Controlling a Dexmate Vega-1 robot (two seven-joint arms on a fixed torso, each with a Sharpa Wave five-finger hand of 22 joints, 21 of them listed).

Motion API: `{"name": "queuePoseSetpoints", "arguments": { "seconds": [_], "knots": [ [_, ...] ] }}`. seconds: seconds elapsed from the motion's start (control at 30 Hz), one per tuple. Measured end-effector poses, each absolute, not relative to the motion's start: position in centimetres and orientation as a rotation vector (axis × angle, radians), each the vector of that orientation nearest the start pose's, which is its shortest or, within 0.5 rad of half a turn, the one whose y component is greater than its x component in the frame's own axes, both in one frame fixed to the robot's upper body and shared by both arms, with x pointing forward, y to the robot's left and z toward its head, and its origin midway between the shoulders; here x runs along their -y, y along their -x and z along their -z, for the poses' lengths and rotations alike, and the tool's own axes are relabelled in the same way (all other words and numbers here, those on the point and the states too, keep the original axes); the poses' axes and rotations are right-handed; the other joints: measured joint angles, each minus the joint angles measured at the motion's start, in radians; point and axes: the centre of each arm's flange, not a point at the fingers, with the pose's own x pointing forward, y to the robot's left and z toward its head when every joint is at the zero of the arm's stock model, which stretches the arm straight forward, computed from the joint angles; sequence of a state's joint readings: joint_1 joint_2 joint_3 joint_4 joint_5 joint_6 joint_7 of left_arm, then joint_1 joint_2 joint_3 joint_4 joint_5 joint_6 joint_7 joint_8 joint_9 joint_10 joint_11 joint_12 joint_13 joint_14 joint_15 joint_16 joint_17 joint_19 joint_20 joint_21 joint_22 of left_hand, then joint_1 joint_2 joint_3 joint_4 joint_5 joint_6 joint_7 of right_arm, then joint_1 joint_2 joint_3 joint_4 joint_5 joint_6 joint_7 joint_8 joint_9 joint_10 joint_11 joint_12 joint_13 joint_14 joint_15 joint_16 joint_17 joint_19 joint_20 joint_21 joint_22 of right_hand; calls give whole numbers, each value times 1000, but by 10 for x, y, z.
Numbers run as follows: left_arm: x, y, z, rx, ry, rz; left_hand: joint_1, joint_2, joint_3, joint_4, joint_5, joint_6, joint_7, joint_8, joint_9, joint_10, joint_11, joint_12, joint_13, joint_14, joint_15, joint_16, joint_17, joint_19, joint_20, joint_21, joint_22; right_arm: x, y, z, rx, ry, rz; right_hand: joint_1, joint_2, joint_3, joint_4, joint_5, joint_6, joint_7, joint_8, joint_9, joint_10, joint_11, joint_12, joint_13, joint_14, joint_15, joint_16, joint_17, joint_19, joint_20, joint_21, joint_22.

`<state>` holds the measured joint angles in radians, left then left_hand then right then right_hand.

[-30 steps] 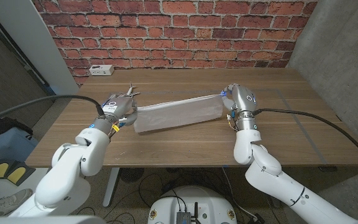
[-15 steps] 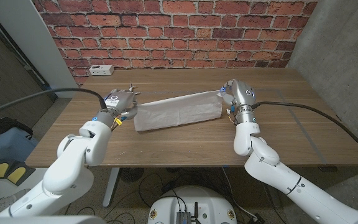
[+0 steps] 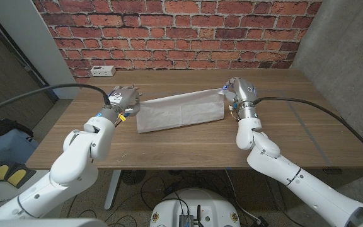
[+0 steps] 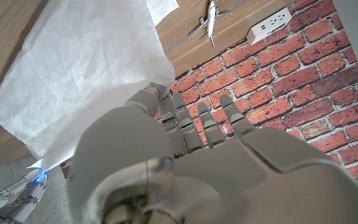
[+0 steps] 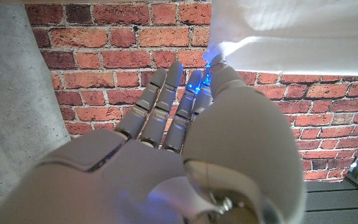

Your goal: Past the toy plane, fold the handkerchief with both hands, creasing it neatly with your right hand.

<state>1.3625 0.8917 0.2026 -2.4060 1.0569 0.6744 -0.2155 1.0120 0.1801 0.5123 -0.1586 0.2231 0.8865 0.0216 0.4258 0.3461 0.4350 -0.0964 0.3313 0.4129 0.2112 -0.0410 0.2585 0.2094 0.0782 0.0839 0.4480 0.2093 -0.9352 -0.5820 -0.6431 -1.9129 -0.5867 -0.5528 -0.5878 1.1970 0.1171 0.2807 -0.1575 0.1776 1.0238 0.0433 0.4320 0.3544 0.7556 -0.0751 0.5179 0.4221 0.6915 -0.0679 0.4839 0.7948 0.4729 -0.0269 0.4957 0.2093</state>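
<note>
Handkerchief is a long white strip held up in the air over the middle of the wooden surface, long axis running side to side between the two hands and tilted a little, the right end sitting further from the robot than the left. Left hand is at the strip's left short end, right hand at the right short end, so each hand is nearest its own end and the cloth lies inward from both. The left wrist view has the left fingers extended and slightly apart with a cloth corner draped right at the thumb; looks pinched there. Same on the other side: right fingers straight and close together, cloth edge caught at the thumb tip. The toy plane sits beyond the cloth near the brick wall (tiny, by the white power strip). My read: next fold is end to end along that long axis, the right hand being best placed to press the crease.
</note>
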Motion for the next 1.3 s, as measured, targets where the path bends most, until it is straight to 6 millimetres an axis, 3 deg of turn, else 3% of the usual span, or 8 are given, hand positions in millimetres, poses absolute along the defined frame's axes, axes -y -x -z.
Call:
{"name": "queuePoseSetpoints", "arguments": {
  "seconds": [1.3],
  "knots": [
    [-267,-488,-37,378,-1659,-419,-5,-5,0,0,9,14,14,16,0,0,0,0,0,0,0,0,0,0,0,8,0,174,-615,-16,733,1084,444,0,0,9,-2,-1,1,1,-3,0,0,0,4,0,2,2,-15,14,-9,2,11,-5]
  ]
}}
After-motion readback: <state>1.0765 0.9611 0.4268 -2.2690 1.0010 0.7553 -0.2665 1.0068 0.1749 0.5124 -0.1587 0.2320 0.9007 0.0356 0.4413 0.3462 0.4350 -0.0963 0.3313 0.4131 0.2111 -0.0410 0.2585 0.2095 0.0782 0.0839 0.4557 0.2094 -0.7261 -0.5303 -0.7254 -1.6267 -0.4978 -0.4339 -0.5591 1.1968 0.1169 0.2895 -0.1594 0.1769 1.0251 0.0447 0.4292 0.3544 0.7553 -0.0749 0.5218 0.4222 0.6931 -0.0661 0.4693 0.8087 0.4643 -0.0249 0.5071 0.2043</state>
